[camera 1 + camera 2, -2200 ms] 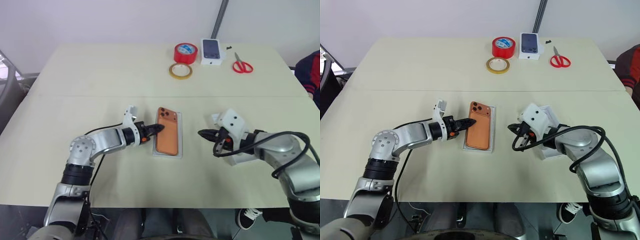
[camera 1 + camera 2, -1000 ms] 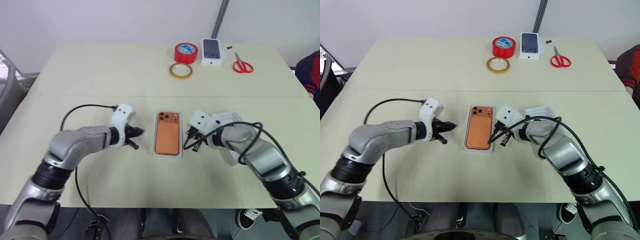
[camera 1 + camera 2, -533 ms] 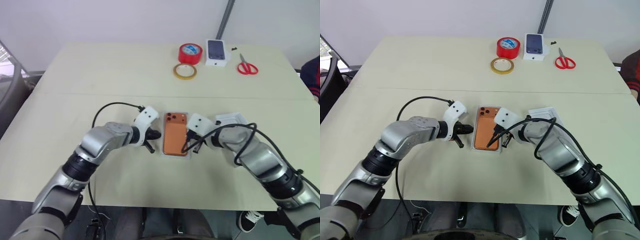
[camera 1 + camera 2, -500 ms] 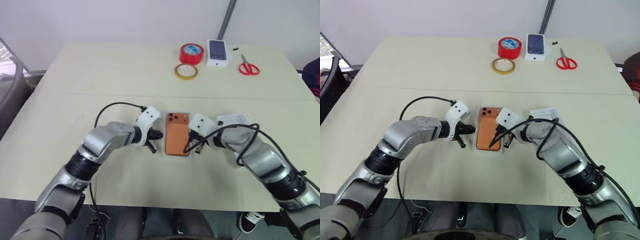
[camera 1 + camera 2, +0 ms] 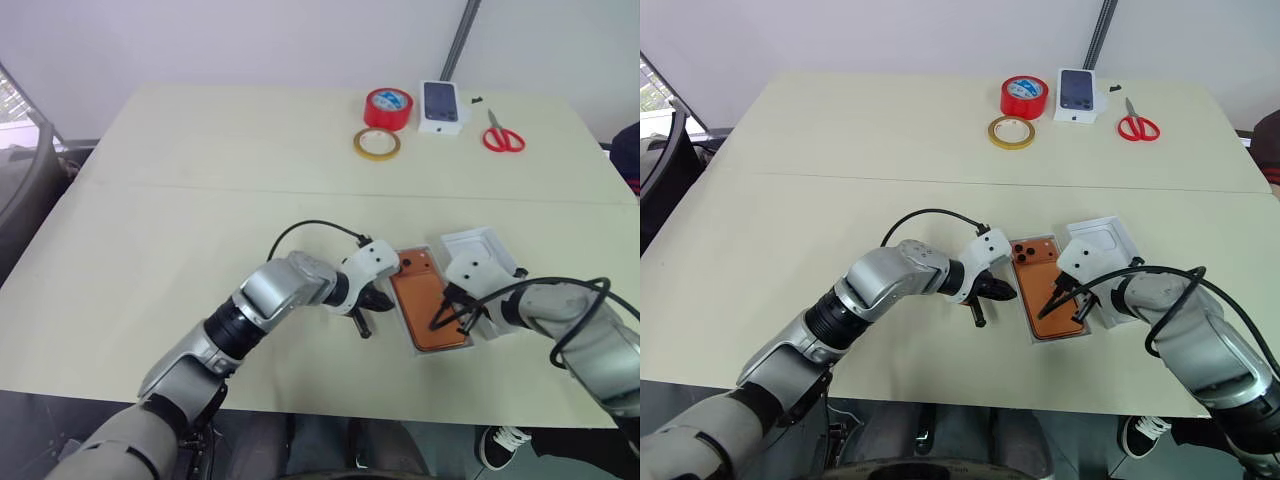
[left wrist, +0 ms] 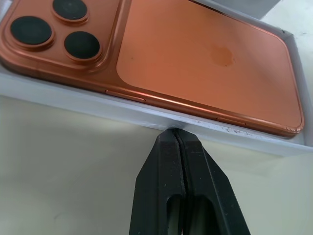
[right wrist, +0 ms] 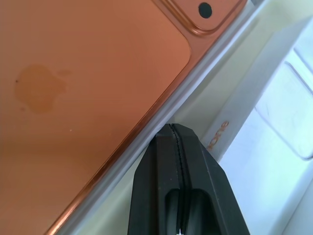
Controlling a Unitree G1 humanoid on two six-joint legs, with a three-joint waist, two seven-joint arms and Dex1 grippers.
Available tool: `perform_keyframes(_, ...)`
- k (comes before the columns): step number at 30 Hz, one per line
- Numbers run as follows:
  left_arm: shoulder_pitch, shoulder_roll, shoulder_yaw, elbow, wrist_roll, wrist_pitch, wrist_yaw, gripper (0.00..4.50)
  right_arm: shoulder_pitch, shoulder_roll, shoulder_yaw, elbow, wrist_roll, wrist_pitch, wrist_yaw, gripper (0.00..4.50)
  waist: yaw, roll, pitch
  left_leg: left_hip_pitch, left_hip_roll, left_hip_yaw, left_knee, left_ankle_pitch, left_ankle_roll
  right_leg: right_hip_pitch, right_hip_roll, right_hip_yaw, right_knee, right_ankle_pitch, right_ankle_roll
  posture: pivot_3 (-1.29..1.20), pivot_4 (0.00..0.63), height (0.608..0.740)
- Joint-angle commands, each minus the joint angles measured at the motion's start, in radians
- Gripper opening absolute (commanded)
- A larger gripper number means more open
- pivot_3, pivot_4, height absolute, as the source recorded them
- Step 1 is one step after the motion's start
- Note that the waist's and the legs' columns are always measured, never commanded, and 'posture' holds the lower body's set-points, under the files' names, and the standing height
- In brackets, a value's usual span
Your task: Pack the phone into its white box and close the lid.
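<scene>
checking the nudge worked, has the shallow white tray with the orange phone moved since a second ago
Yes. The shallow white tray with the orange phone slid toward the robot's right, now beside the white lid, and twisted askew.

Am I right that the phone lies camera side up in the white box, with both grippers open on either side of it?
Not quite: both grippers are shut. The left wrist view shows the left gripper with its fingers pressed together at the white box rim, and the right wrist view shows the right gripper likewise. The phone does lie camera side up in the box.

left hand fingers pressed together; right hand likewise | both angled downward
</scene>
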State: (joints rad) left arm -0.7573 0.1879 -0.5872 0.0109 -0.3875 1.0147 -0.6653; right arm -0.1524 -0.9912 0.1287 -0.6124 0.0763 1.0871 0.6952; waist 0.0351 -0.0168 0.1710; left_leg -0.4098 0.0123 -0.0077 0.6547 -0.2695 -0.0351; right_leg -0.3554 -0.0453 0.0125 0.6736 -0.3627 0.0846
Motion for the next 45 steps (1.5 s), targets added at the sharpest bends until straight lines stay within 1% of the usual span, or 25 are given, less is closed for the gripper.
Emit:
perform_keyframes(1,-0.025,-0.045,0.024,0.024,0.015,-0.021,-0.007,0.03,0.015,-0.005,-0.014,-0.067,0.041,-0.015,0.028,0.0,0.001,0.0,0.0,0.0,0.0,0.0,0.0,0.0,0.0,0.0,0.0,0.0,0.0,0.0,0.0,0.0,0.15,0.74)
perform_keyframes(5,-0.04,-0.065,0.054,0.071,0.035,-0.028,-0.005,0.03,0.023,-0.016,-0.017,-0.057,0.041,-0.026,0.028,0.0,0.001,0.0,0.0,0.0,0.0,0.0,0.002,0.0,0.0,0.001,0.0,0.0,0.0,0.0,0.0,0.0,0.15,0.74)
perform_keyframes(10,-0.031,-0.063,0.064,0.048,0.042,-0.013,-0.014,0.03,0.044,-0.037,-0.053,-0.049,0.041,-0.041,0.037,0.0,-0.003,0.0,0.0,0.0,0.0,0.0,0.003,0.0,0.0,0.001,0.0,0.0,0.001,0.0,0.0,0.0,0.15,0.74)
perform_keyframes(12,-0.022,-0.045,0.069,0.019,0.04,-0.002,-0.023,0.03,0.062,-0.044,-0.121,-0.062,0.071,-0.032,0.06,0.0,-0.003,0.0,0.0,0.0,0.0,0.0,0.003,0.0,0.0,0.001,0.0,0.0,0.001,0.0,0.0,0.0,0.15,0.74)
perform_keyframes(15,-0.009,-0.003,0.098,-0.025,0.026,0.014,-0.038,0.03,0.105,-0.065,-0.259,-0.086,0.137,-0.002,0.124,0.0,-0.006,0.001,0.0,-0.001,0.0,0.0,0.003,0.0,0.0,0.0,0.0,0.0,0.001,0.0,0.0,0.0,0.15,0.74)
perform_keyframes(18,0.014,0.056,0.137,-0.082,0.009,0.011,-0.06,0.0,0.128,-0.084,-0.376,-0.111,0.204,0.049,0.177,0.82,-0.015,0.001,0.0,0.0,0.001,0.0,0.003,0.0,0.0,0.001,0.001,0.0,0.002,0.0,0.0,0.0,0.15,0.74)
perform_keyframes(21,0.049,0.123,0.177,-0.137,0.009,-0.046,-0.09,0.0,0.088,-0.065,-0.432,-0.115,0.257,0.143,0.167,2.31,-0.027,0.001,0.0,0.0,0.001,0.0,0.003,0.0,0.0,0.001,0.001,0.0,0.002,0.0,0.0,0.0,0.15,0.74)
perform_keyframes(23,0.075,0.16,0.199,-0.167,0.013,-0.103,-0.112,0.0,0.066,-0.055,-0.438,-0.107,0.286,0.203,0.153,3.32,-0.028,0.001,0.0,0.0,0.002,0.0,0.003,0.0,0.0,0.0,0.001,0.0,0.003,0.0,0.0,0.0,0.15,0.74)
perform_keyframes(26,0.139,0.207,0.253,-0.212,0.013,-0.258,-0.165,0.0,0.019,-0.036,-0.4,-0.048,0.288,0.275,0.093,3.32,-0.028,0.002,0.0,0.0,0.002,0.0,0.003,0.0,0.0,0.0,0.001,0.0,0.003,0.0,0.0,0.0,0.15,0.74)
perform_keyframes(30,0.211,0.275,0.286,-0.236,0.026,-0.407,-0.235,0.0,-0.059,0.01,-0.34,0.041,0.292,0.322,0.027,3.32,-0.025,0.002,0.0,0.0,0.002,0.001,0.003,0.0,0.0,0.0,0.0,0.0,0.003,0.0,0.0,0.0,0.15,0.74)
perform_keyframes(35,0.29,0.341,0.315,-0.281,0.026,-0.533,-0.308,0.0,-0.132,0.042,-0.237,0.132,0.28,0.305,-0.035,3.32,-0.025,0.003,0.0,0.0,0.001,0.001,0.003,0.0,0.001,0.0,0.0,0.0,0.003,0.0,0.0,0.0,0.15,0.74)
perform_keyframes(39,0.336,0.381,0.316,-0.308,0.028,-0.573,-0.343,0.0,-0.21,0.083,-0.175,0.216,0.259,0.32,-0.105,3.32,-0.026,0.003,0.0,0.0,0.001,0.001,0.003,-0.001,0.001,-0.001,0.0,0.001,0.003,0.0,0.0,0.0,0.15,0.74)
perform_keyframes(42,0.358,0.377,0.324,-0.319,0.027,-0.575,-0.326,0.0,-0.249,0.103,-0.153,0.252,0.256,0.332,-0.135,2.48,-0.026,0.003,0.0,0.0,0.001,0.002,0.003,-0.001,0.001,-0.001,0.0,0.001,0.003,0.0,0.0,0.0,0.15,0.74)
perform_keyframes(45,0.376,0.371,0.33,-0.334,0.019,-0.577,-0.32,0.0,-0.268,0.126,-0.171,0.247,0.272,0.372,-0.148,1.02,-0.025,0.003,0.0,0.0,0.001,0.001,0.003,-0.001,0.002,-0.001,0.0,0.001,0.003,0.0,0.0,0.0,0.15,0.74)
